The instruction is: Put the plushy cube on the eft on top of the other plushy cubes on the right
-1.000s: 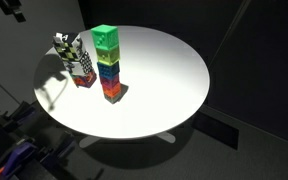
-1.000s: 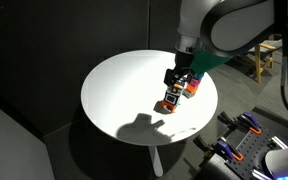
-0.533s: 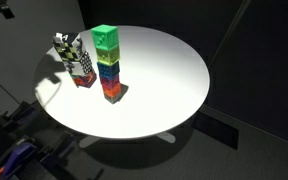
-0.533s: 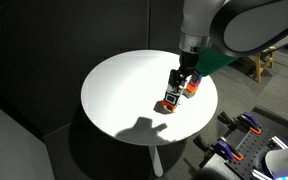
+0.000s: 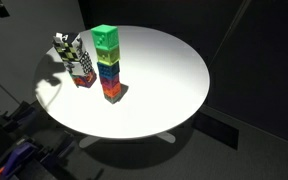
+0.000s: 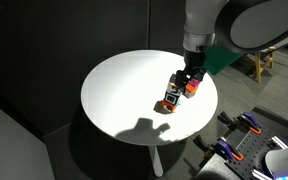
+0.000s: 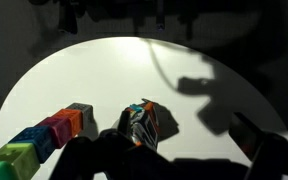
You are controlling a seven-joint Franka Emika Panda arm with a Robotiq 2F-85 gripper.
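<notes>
The plushy cube (image 5: 64, 44), small with a black-and-white pattern, sits tilted on top of the other plushy cubes (image 5: 83, 68), a short stack with a checkered side and red bottom at the table's edge. In the wrist view the cube (image 7: 141, 122) and the stack beneath it lie just ahead of my gripper (image 7: 174, 155). The gripper's dark fingers are spread apart with nothing between them. In an exterior view the gripper (image 6: 187, 78) hangs above the stack (image 6: 169, 102), apart from it. The gripper itself is barely seen in the other exterior view.
A tall multicoloured tower (image 5: 106, 62) with a green top stands next to the stack, also in the wrist view (image 7: 39, 140). The round white table (image 5: 164, 70) has a dark drop all around. Robot-base parts (image 6: 244, 140) stand beside it.
My gripper has moved only slightly. The small cube stays on top of the stack. The tower has not moved.
</notes>
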